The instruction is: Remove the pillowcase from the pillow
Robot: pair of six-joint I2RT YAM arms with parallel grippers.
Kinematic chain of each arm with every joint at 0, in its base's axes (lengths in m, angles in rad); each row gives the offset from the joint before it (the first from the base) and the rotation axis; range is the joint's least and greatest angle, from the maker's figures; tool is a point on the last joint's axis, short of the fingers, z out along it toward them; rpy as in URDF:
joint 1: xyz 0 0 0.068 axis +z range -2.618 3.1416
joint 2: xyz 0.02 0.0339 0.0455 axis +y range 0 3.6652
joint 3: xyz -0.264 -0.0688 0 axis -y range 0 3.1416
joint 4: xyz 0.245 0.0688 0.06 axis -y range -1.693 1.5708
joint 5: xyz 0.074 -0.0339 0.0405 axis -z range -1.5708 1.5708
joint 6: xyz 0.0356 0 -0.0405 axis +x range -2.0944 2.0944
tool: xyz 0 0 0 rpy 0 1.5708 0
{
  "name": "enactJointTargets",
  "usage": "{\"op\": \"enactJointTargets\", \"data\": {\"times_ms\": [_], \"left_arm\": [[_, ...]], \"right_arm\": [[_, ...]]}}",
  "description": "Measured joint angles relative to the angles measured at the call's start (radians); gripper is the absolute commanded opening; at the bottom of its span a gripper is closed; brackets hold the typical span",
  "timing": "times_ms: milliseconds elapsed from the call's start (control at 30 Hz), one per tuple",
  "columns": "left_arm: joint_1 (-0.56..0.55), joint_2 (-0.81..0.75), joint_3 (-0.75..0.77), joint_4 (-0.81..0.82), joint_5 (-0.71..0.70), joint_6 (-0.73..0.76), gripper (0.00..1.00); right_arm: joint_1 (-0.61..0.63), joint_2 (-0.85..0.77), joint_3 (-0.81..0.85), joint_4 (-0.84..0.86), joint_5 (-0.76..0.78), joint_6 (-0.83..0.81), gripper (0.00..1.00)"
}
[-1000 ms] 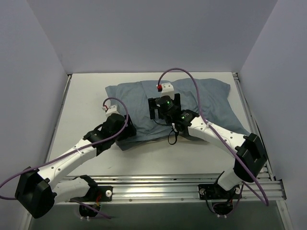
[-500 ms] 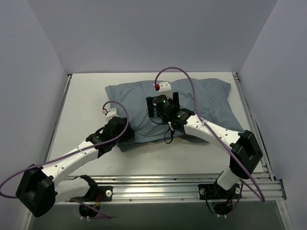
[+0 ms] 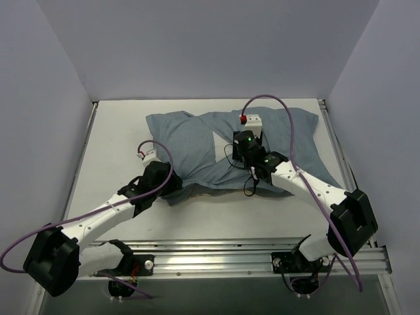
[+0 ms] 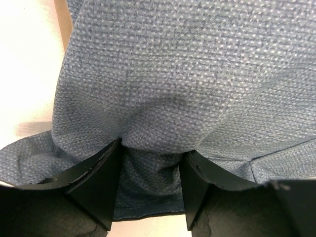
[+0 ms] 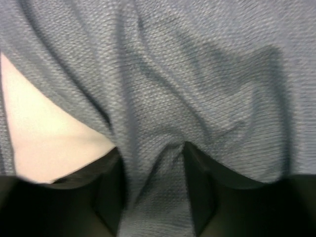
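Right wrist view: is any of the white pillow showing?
Yes, a white patch of pillow shows left of the pillowcase fold between the right gripper's closing fingers.

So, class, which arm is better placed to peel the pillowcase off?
Probably right: right end effector is closing on the pillowcase beside the exposed pillow; left end effector only grips its near edge.

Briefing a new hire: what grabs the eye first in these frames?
A slate-blue pillowcase sprawls across the middle of the table, with a white triangle of pillow showing through a gap near its centre. Both arms reach onto it. The left tool pinches fabric at the near-left edge, and the right tool is closing on it beside the white gap.
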State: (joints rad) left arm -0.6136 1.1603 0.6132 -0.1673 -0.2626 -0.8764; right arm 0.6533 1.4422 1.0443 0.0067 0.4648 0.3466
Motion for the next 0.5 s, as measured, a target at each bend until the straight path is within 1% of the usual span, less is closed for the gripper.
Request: {"op": "enactJointTargets", "data": {"times_ms": [67,100,133,167,200,267,400,500], "left_arm": [[0.000,-0.014,0.007,-0.017,0.007,0.012,0.61],[-0.001,-0.021,0.018,-0.040,0.008,0.023,0.63],[-0.003,-0.030,0.034,-0.064,0.006,0.033,0.65],[-0.012,-0.040,0.051,-0.087,0.001,0.049,0.69],[-0.021,-0.051,0.072,-0.109,-0.009,0.065,0.71],[-0.048,-0.069,0.125,-0.148,-0.032,0.104,0.77],[-0.100,-0.059,0.275,-0.169,-0.082,0.192,0.82],[-0.142,0.025,0.424,-0.166,-0.132,0.258,0.83]], "right_arm": [[-0.001,-0.006,-0.020,0.015,-0.027,0.003,0.27],[-0.002,-0.006,-0.034,0.032,-0.045,0.006,0.15],[-0.004,-0.006,-0.047,0.050,-0.063,0.007,0.12],[-0.006,-0.006,-0.061,0.069,-0.080,0.012,0.10],[-0.009,-0.006,-0.074,0.087,-0.095,0.016,0.08],[-0.017,-0.006,-0.092,0.120,-0.120,0.021,0.07],[-0.025,-0.007,-0.117,0.175,-0.161,0.033,0.02],[-0.027,-0.008,-0.138,0.210,-0.184,0.048,0.00]]}}
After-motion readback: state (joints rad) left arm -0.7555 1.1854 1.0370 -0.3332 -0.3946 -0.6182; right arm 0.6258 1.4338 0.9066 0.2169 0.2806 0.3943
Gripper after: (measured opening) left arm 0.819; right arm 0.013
